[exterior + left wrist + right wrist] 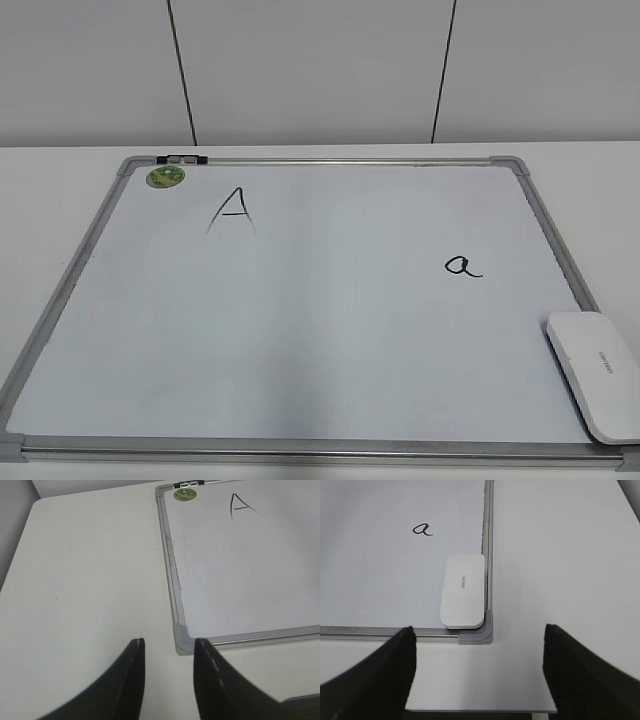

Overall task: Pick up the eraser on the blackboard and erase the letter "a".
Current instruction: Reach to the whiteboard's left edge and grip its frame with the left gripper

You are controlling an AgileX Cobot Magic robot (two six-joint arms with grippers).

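The blackboard [300,330], a white dry-erase board in a silver-grey frame, lies flat on the table. The white eraser [595,372] lies on its near right corner, also in the right wrist view [464,591]. The small letter "a" [463,265] is written right of the middle and shows in the right wrist view [422,529]. My right gripper [478,652] is open and empty above the table, just short of that board corner. My left gripper [168,650] is open and empty over the table by the board's near left corner. Neither gripper shows in the exterior view.
A capital "A" [232,209] is written at the upper left of the board, with a round green magnet [166,177] in the far left corner. A small clip [183,159] sits on the top frame. The table's front edge [480,711] runs just under my right gripper.
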